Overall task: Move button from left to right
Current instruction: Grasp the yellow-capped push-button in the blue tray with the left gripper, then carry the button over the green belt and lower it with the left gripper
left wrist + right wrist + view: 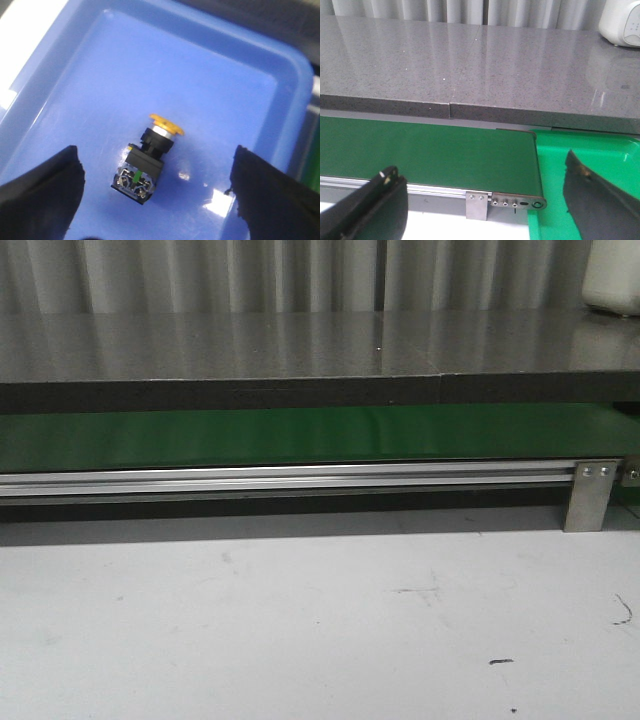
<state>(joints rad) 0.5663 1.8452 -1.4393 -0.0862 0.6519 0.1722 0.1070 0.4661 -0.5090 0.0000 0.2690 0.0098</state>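
The button (146,159) lies on its side in a blue tray (240,85), its orange-yellow cap pointing away from the wrist and its black body with metal terminals toward it. My left gripper (156,192) is open above the tray, its black fingers (40,192) wide apart on either side of the button, not touching it. My right gripper (485,200) is open and empty, hovering over the right end of the green belt (430,150) and the edge of a green tray (600,160). Neither gripper nor the button shows in the front view.
The green belt (300,435) runs across the front view behind an aluminium rail (280,480) with a bracket (590,495). A grey stone counter (300,345) lies behind it, with a white appliance (612,275) at its far right. White tabletop (300,620) is in front.
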